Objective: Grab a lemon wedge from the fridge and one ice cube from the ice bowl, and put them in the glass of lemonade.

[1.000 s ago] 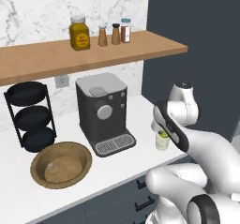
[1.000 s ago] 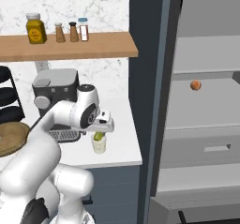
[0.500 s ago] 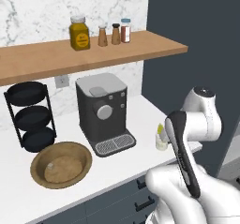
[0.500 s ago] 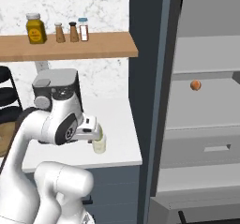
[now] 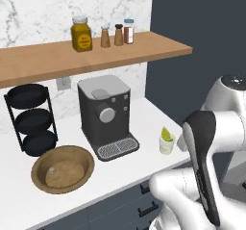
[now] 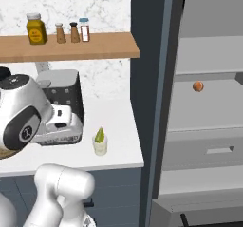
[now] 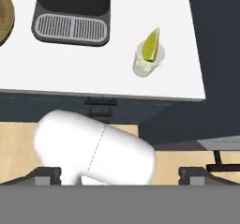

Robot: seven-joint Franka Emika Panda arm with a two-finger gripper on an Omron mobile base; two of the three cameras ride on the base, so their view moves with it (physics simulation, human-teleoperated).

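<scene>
Yellow-green lemon wedge (image 7: pixel 151 45) unmoved in glass of lemonade (image 7: pixel 146 63), arm withdrawn

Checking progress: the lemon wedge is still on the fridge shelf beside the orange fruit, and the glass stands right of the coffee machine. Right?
Not quite. The lemon wedge already sits in the glass, as the hand view shows. The glass does stand right of the coffee machine, and the orange fruit is on the fridge shelf.

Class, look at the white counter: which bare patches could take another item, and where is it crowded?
Bare: the counter between coffee machine and glass of lemonade, and the strip right of the glass. Crowded: the left end, where ice bowl and black rack sit close.
</scene>
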